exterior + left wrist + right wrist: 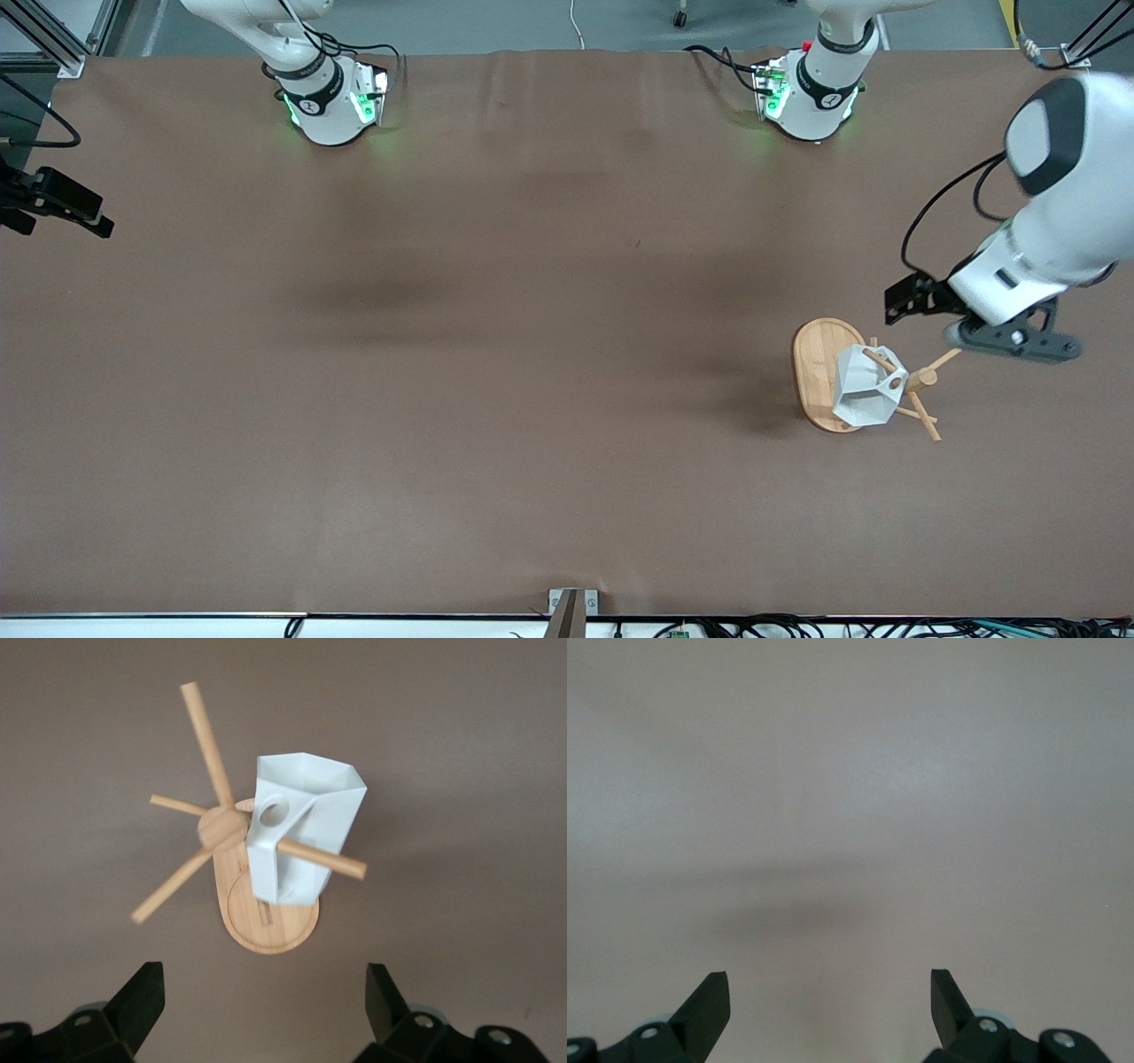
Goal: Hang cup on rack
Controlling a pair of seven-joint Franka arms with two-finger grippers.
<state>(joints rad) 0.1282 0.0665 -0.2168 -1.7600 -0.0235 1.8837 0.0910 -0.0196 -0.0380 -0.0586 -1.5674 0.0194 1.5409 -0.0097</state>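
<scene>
While the cup hangs on the rack, the left gripper hovers above, fingers apart; the right gripper waits, fingers apart.

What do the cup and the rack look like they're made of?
The cup: probably matte plastic or glazed ceramic, judging by flat white facets with crisp edges; which one is unclear. The rack: light bamboo or wood, unpainted, with a tan color and faint grain on its oval base.

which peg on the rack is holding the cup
The thin bamboo peg passing under the white faceted cup's handle; the light bamboo rack's other pegs are bare.
</scene>
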